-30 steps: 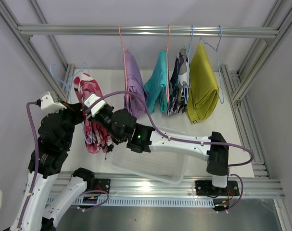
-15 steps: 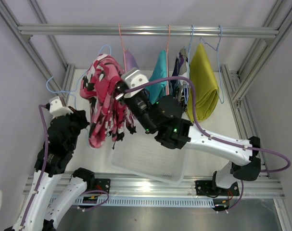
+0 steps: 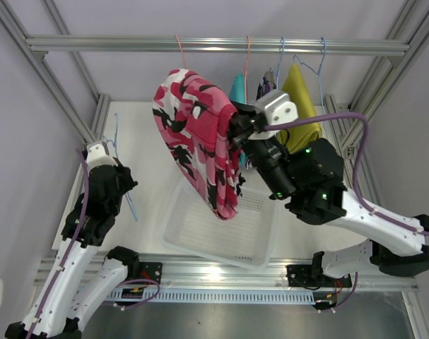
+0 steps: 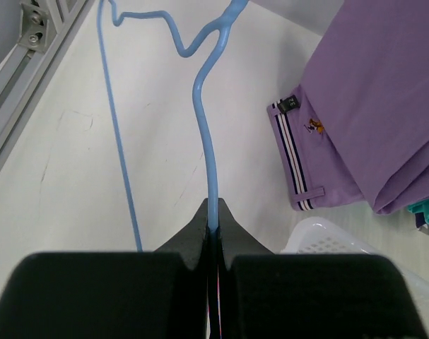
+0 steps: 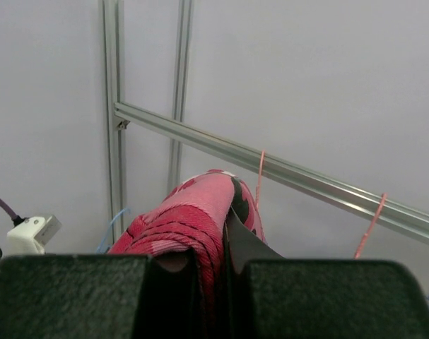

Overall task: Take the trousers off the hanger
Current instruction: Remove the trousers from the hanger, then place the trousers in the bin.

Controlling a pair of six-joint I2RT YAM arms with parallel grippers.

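My right gripper (image 3: 237,134) is shut on the pink-red patterned trousers (image 3: 196,145) and holds them high, hanging over the white basket (image 3: 193,229); the right wrist view shows the cloth (image 5: 193,219) clamped between the fingers. My left gripper (image 3: 122,185) is shut on a bare blue wire hanger (image 3: 121,164), low at the left; the left wrist view shows the wire (image 4: 208,141) pinched in the jaws. Lilac trousers (image 4: 369,106) hang to its right. Teal (image 3: 237,86), camouflage (image 3: 262,88) and mustard yellow trousers (image 3: 299,102) hang on the rail, partly hidden by the right arm.
The metal rail (image 3: 221,44) crosses the back with pink and blue hanger hooks on it. Frame posts stand at both sides. The basket's rim (image 4: 320,233) shows at the lower right of the left wrist view.
My right gripper has lifted the pink-red trousers up and to the right, off the blue hanger. My left gripper has lowered with the bare hanger.
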